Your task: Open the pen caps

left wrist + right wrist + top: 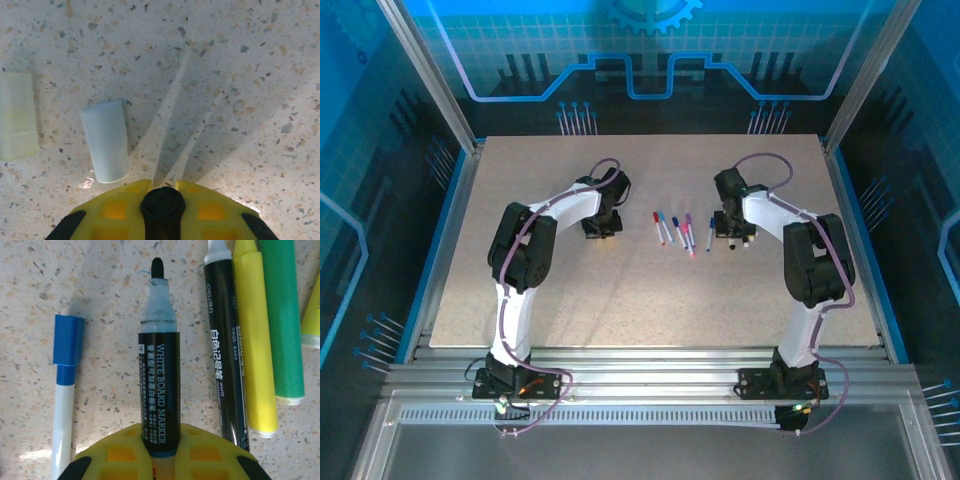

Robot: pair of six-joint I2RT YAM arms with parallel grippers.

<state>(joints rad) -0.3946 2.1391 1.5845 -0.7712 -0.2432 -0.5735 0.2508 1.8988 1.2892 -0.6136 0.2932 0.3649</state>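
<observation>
Right hand (162, 442) is clenched on the marker (160, 380), low on the barrel. The nib (157, 265) is bare and points away from the wrist, so this one's cap is off. A barrel grip makes sense because it leaves the cap end free for the other arm to pull.

Left hand (162, 197) is clenched on a black round piece seen end-on. I read it as the black cap (162, 207) from that marker. The hand sits low over bare bench (240, 75), left of the pen row near bench centre.

Two loose caps lie just beside the left hand: pale blue cap (105, 141) and pale green cap (17, 116), side by side and apart. This looks like the drop zone, kept clear of the pens so nothing rolls back in.

Not done yet: the blue pen (62, 410), just left of the marker, has its dark blue cap (68, 340) on. On the marker's right, the second marker (225, 340), yellow highlighter (255, 340) and green highlighter (282, 315) are packed together. Their ends are cropped, so I can't tell if they're capped.

My guess for next: set the black cap down by the other two, then do the blue pen.
</observation>
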